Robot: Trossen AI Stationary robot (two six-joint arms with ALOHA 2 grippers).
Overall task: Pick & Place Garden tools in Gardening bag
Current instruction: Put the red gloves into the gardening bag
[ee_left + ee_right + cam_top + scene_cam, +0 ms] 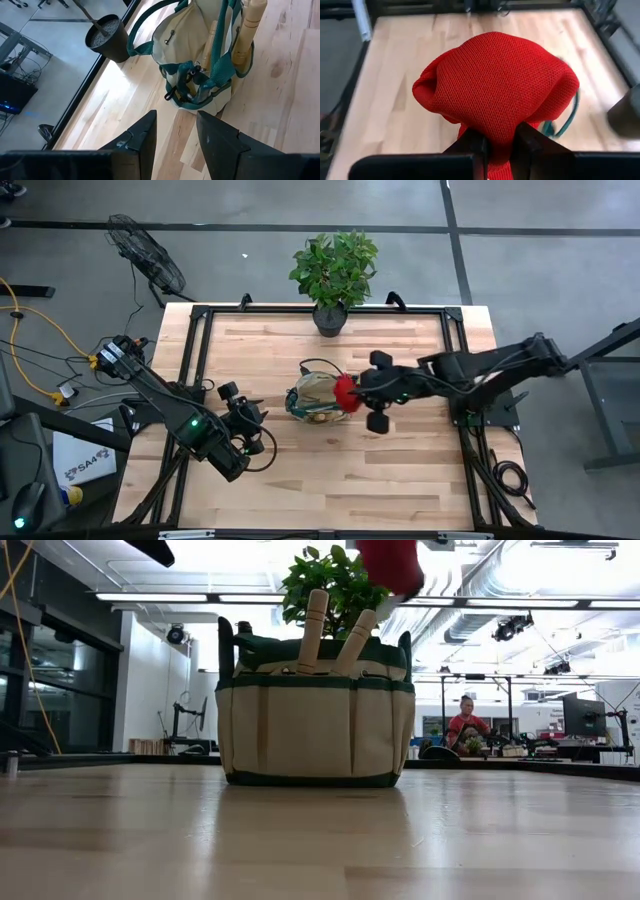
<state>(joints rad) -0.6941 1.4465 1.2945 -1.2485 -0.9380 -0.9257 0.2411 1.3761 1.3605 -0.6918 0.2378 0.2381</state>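
Note:
The tan gardening bag [312, 400] with green trim stands upright on its flat base mid-table. Two wooden tool handles [313, 625] stick up out of it. A red knitted soft bundle [495, 80] hangs in the air over the bag's right rim [338, 402], with my right gripper [499, 142] shut on it. In the low view the bundle [390, 562] shows at the top, above the bag [315, 720]. My left gripper [176, 135] stands open left of the bag, pointing at it, with nothing between its fingers. My right gripper pinches the red bundle's gathered end [499, 131] between its two fingers. The fingers come from the table's right side, slanting down. The rest of the bundle bulges out past the fingertips, lifted clear of the table and the bag.
A potted green plant [335, 270] stands at the table's far edge behind the bag; its dark pot [106, 36] shows in the left wrist view. A black frame [200, 340] runs around the tabletop. Bare wood lies in front of the bag [330, 470].

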